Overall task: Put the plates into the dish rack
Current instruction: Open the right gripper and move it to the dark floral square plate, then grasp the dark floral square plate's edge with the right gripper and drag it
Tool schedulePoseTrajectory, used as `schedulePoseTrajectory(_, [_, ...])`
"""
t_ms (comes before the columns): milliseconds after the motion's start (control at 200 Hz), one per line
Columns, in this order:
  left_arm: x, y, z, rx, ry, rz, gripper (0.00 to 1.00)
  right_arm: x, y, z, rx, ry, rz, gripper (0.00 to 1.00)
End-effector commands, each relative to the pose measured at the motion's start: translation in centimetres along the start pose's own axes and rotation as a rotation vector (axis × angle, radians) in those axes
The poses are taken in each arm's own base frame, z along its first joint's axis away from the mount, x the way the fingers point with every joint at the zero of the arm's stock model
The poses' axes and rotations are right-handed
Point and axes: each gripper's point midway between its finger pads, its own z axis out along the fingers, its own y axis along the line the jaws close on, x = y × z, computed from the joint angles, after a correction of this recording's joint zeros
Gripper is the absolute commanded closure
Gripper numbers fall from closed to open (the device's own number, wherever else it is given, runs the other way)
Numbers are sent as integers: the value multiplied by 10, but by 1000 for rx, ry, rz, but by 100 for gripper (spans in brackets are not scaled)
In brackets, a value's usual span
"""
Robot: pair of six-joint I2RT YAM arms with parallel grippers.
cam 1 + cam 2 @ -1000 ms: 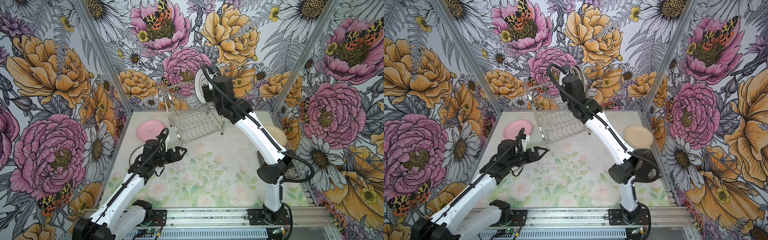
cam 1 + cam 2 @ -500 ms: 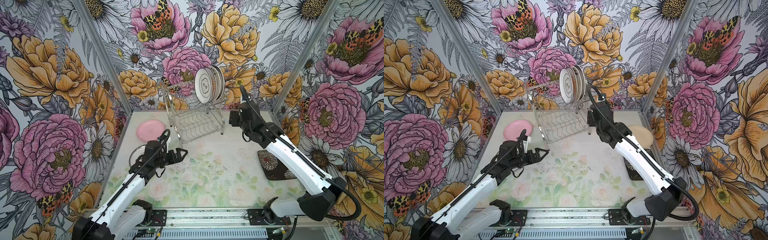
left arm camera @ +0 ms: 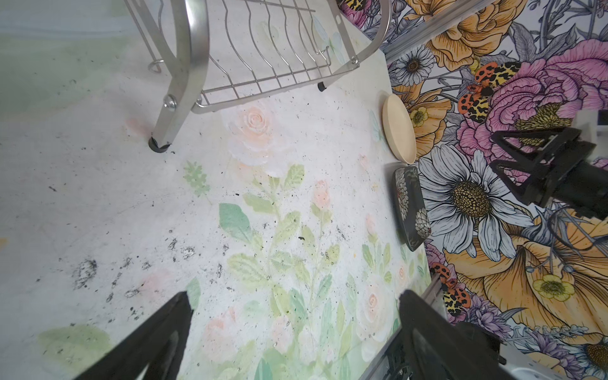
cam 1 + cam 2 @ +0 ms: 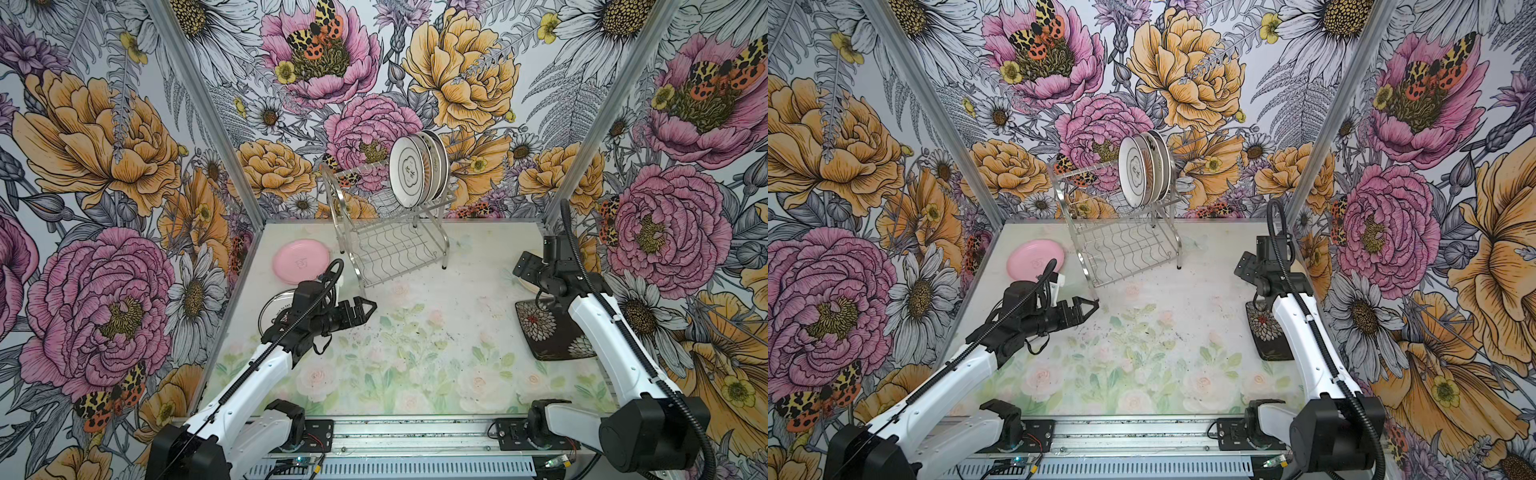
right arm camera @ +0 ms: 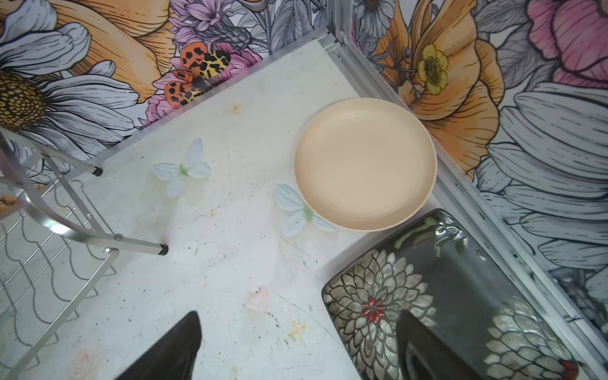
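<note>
Your right arm has swung away from the dish rack (image 4: 390,249), where it was reaching into the upper tier a second ago, and the right gripper (image 4: 525,268) now hangs over the right edge of the worktop (image 4: 415,353). Its jaws have spread on the way and stand released, wide apart with nothing between them in the right wrist view. Below that gripper you have the plain cream plate (image 5: 365,164) lying flat in the far right corner. Just beside it lies the dark square floral plate (image 5: 444,279), also flat, along the right wall rail; whether the two touch you cannot tell. Your left arm has barely shifted: the left gripper (image 4: 365,311) hovers above the worktop just in front of the rack's near left leg, jaws released and holding nothing. In both top views the rack stands at the back middle, and its upper tier carries several white round plates (image 4: 409,172) on edge, packed close at the right end. The front one shows a dark printed outline, and one behind it orange rays. Through the lower tier's wavy wires you see only worktop. The pink plate (image 4: 301,262) lies flat left of the rack, and a round dark-rimmed plate (image 4: 270,309) lies near it, partly hidden under your left arm.
</note>
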Motion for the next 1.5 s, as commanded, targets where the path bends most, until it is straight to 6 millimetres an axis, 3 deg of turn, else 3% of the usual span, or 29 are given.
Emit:
schedulePoseTrajectory(0, [-1,-6,2,26,5,32,1,8,-23,12,29,61,45,4])
schedulePoseTrajectory(275, [-4,-8,3,27,3,32,1,13,-108,52,202,156,172,1])
schedulePoseTrajectory(580, [-10,-11,11,28,10,34,1,18,-163,85,254,210,268,1])
schedulePoseTrajectory(1011, [-14,-14,22,22,21,34,1,33,-182,126,229,283,304,1])
schedulePoseTrajectory(1281, [-14,-12,24,11,20,26,1,44,-180,141,187,338,291,1])
schedulePoseTrajectory(1496, [-16,-11,27,13,21,27,1,48,-168,140,126,353,288,1])
